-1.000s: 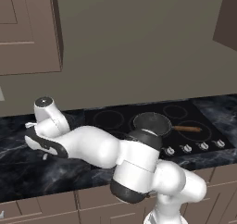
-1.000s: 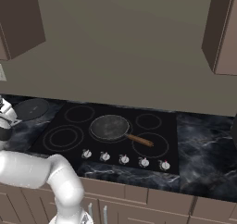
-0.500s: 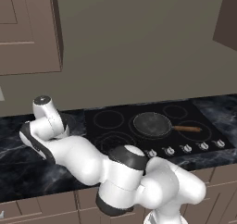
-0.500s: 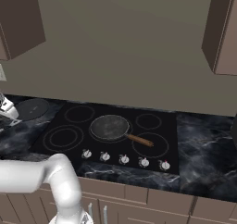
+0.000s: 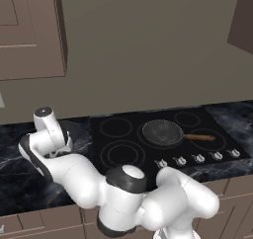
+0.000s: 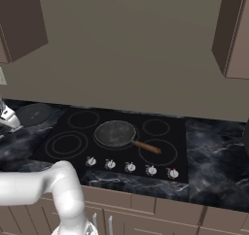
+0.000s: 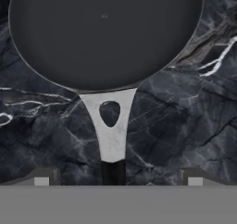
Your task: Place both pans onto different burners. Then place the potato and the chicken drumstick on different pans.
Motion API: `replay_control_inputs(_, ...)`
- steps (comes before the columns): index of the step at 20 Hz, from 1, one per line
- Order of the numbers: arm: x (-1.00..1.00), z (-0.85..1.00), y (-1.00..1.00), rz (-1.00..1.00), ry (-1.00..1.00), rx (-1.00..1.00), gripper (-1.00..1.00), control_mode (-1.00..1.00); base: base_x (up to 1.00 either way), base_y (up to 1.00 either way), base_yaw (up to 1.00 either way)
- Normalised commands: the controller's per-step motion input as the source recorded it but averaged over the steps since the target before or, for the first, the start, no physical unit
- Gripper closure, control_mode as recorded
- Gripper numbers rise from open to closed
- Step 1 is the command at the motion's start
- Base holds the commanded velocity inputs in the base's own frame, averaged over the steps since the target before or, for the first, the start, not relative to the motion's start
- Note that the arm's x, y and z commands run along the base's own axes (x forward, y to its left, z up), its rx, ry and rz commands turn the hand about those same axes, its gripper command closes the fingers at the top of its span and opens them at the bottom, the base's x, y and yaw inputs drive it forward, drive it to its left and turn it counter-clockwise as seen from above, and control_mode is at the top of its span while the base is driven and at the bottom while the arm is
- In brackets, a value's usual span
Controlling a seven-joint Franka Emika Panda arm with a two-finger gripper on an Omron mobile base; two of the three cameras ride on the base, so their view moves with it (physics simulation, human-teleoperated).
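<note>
The black pan [image 7: 104,33] lies on the dark marble counter left of the cooktop, also seen as the black pan [image 5: 71,129] and the black pan [image 6: 32,113]. Its short grey handle [image 7: 111,126] points toward my gripper [image 7: 118,177], which is open with one fingertip on each side of the handle's black end, holding nothing. The dark grey pan [image 5: 162,132] with its wooden handle [image 5: 200,137] rests on the middle burner of the cooktop; it is the dark grey pan [image 6: 115,133]. Bare burners [image 5: 122,154] [image 6: 66,144] show as grey rings. The potato and the chicken drumstick are out of view.
A row of silver knobs [image 6: 130,167] lines the cooktop's front edge. Marble counter [image 6: 214,156] stretches right of the cooktop. Brown wall cabinets [image 5: 29,30] hang above the left counter. My white arm [image 5: 89,179] crosses the counter's front edge at the left.
The arm's elbow has swung left and lower in the left base view. The hand has stayed over the left counter by the black pan. Both pans lie where they were.
</note>
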Motion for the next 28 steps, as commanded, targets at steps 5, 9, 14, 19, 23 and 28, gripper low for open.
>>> replay_control_inputs(5,0.10,-0.19,0.06,0.00,0.00,0.00,-1.00,-1.00,0.00,0.00,0.00)
replay_control_inputs(9,0.09,-0.12,0.01,0.00,0.00,0.00,-1.00,-1.00,0.00,0.00,0.00)
replay_control_inputs(14,0.08,-0.18,0.00,0.00,0.00,0.00,-1.00,-1.00,0.00,0.00,0.00)
replay_control_inputs(19,0.04,-0.17,0.00,0.00,0.00,0.00,-1.00,-1.00,0.00,0.00,0.00)
replay_control_inputs(23,0.04,-0.17,0.03,0.00,0.00,0.00,-1.00,-1.00,0.00,0.00,0.00)
replay_control_inputs(28,0.01,-0.19,0.07,0.00,0.00,0.00,-1.00,-1.00,0.00,0.00,0.00)
